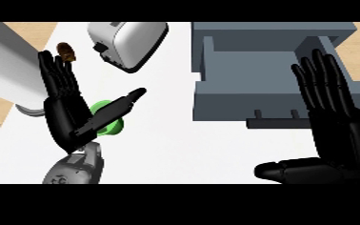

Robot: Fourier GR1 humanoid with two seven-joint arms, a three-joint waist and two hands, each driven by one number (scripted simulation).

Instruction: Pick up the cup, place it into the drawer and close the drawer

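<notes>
Head view is showing us the left hand (pixel 62 117) hovering at the left of the white counter (pixel 183 143), its fingers straight and spread, gripping nothing, the thumb lying across the green cup (pixel 100 107). We are seeing the cup sitting on the counter, partly hidden by that thumb, well apart from the open grey drawer (pixel 225 105). Our right hand (pixel 330 124) is resting at the right edge, fingers straight and released, overlapping the drawer's right side. A silver toaster (pixel 134 40) is lying beyond the cup.
</notes>
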